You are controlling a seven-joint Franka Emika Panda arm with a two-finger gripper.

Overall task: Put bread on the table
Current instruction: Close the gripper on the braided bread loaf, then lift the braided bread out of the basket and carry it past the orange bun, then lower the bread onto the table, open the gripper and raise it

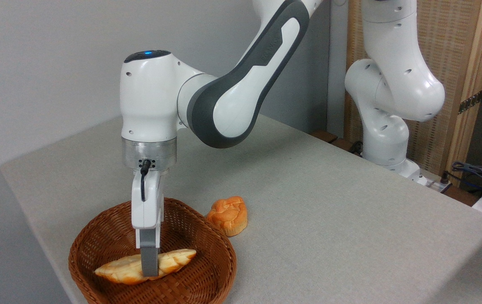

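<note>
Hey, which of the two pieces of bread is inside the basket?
The long braided loaf, pale golden, lies inside the wicker basket, with the gripper on it. The rounder deep-orange bun sits outside, on the table.

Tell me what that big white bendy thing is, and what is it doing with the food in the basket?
That is a robot arm. A camera standing beside the table took the picture, so you see everything from the side. At the end of the arm is a gripper with two flat fingers, a bit like tongs. It reaches down into a brown woven basket, and its grey finger crosses the middle of a long pale bread. It looks like it is pinching the bread, but the far finger is hidden, so I cannot be sure. A small orange bun sits on the table just behind the basket.
</note>
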